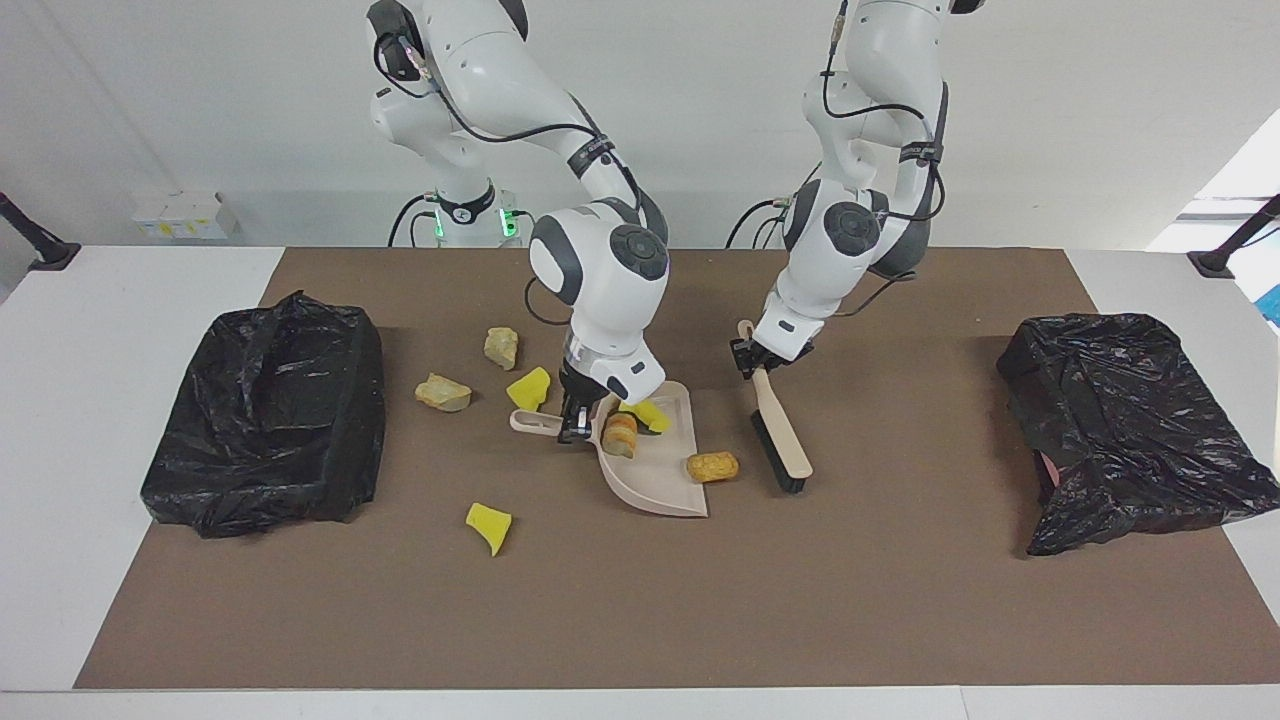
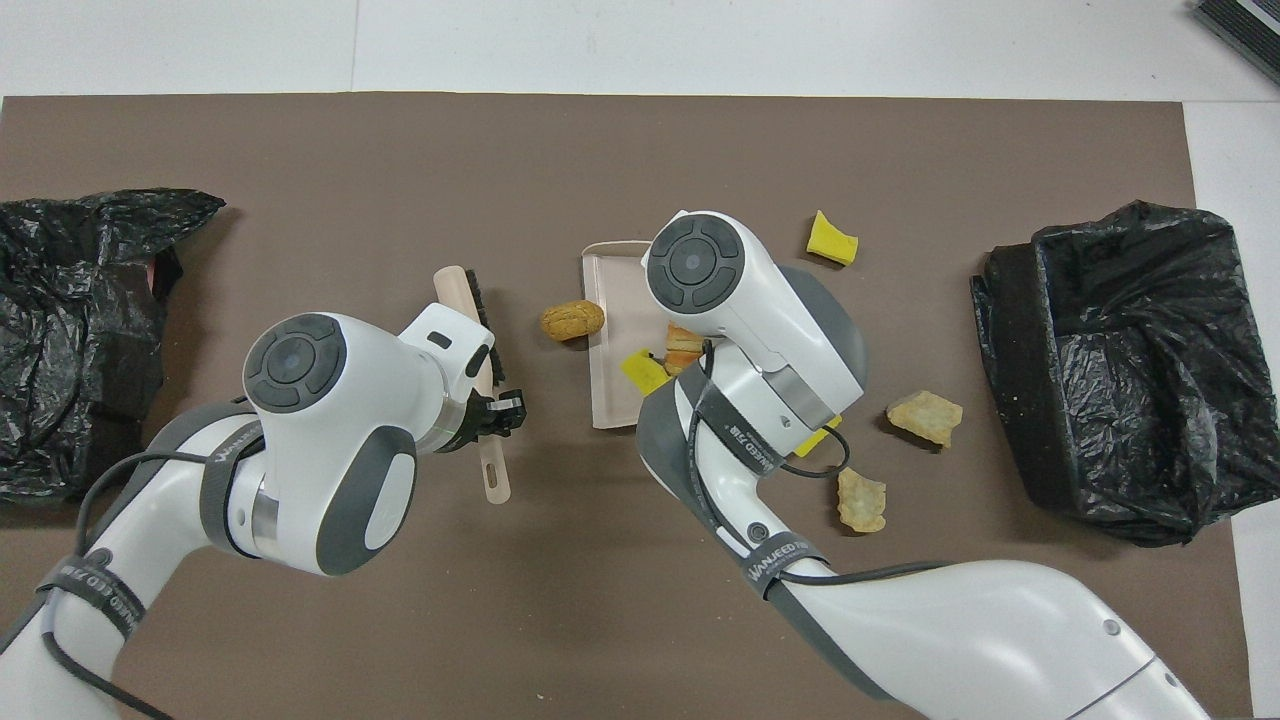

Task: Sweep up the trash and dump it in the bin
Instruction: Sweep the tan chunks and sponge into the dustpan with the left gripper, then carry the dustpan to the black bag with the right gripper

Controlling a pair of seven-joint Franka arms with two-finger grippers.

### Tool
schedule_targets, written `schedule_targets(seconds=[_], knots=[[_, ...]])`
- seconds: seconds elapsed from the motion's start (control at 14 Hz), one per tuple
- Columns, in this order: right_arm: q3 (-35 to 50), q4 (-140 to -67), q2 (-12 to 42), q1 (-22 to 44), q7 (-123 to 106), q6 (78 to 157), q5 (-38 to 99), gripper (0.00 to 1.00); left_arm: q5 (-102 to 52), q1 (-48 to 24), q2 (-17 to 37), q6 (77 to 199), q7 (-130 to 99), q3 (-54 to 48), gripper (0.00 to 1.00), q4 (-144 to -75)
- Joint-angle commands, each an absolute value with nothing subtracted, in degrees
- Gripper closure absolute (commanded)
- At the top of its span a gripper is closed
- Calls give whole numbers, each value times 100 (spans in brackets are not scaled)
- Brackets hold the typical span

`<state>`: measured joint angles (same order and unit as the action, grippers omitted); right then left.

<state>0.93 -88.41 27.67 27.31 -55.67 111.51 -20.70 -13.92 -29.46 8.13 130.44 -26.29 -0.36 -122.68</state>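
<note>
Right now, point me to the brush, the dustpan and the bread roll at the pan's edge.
brush (image 1: 781,440): facing view, on its beige back above the bristles.
dustpan (image 1: 660,478): facing view, on the bare pan floor.
bread roll (image 2: 572,319): overhead view, on its top.
</note>
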Motion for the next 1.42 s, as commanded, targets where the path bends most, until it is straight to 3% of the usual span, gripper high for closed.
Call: schedule_targets(seconds=[0.0,0.36,0.85,1.21,1.35], knots=[[132,-8903,2733,2663,-5563,11136,-2153,100,-1301,-3391,809,13148,-2610,-26,100,-12252],[132,-8886,2733,2637,-5537,11144,-2066,100,-1362,-3955,756,13333,-2549,-9,100,-12252],[141,-8877,2699,2338,-5300,11233,-1495,100,-1283,-3315,747,12825,-3032,88,100,-12322],[149,-9226,2068,1890,-5405,11197,-1468,100,-748,-3436,624,12332,-3988,62,100,-12340],[149,-9570,1663,1523,-5606,11189,-1171,100,-747,-3830,371,12427,-4121,62,100,-12724]])
